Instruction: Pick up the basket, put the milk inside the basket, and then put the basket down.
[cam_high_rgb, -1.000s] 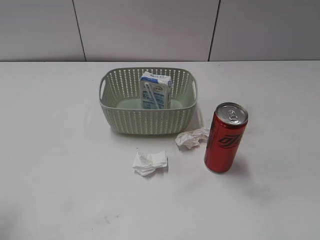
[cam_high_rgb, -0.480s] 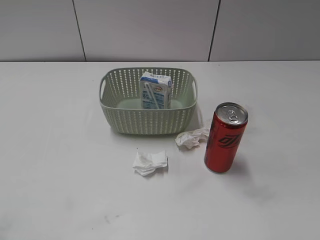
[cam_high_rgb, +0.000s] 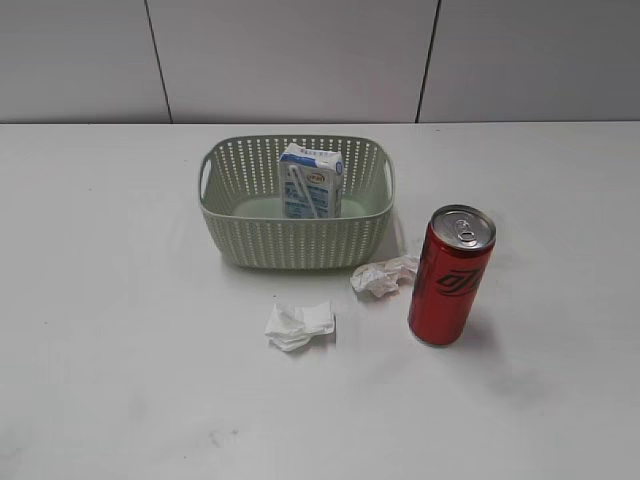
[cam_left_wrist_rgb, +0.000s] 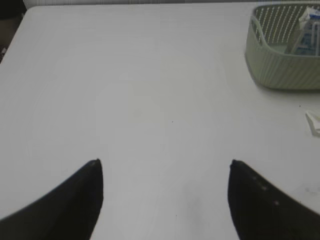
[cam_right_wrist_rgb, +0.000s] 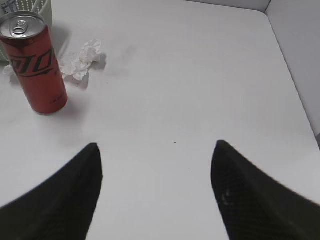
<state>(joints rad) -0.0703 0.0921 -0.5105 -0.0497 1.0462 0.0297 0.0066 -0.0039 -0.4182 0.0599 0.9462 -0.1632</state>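
Observation:
The sage-green basket (cam_high_rgb: 296, 243) rests on the white table, mid-back. The white and blue milk carton (cam_high_rgb: 311, 181) stands upright inside it. Both also show at the top right of the left wrist view, the basket (cam_left_wrist_rgb: 280, 70) and the milk (cam_left_wrist_rgb: 306, 35). My left gripper (cam_left_wrist_rgb: 165, 162) is open and empty over bare table, well left of the basket. My right gripper (cam_right_wrist_rgb: 156, 145) is open and empty over bare table, right of the red can. Neither gripper shows in the exterior view.
A red drink can (cam_high_rgb: 451, 275) stands right of the basket, also in the right wrist view (cam_right_wrist_rgb: 35, 62). Two crumpled tissues lie in front of the basket, one (cam_high_rgb: 298, 325) at the middle and one (cam_high_rgb: 384, 276) by the can. A grey wall backs the table.

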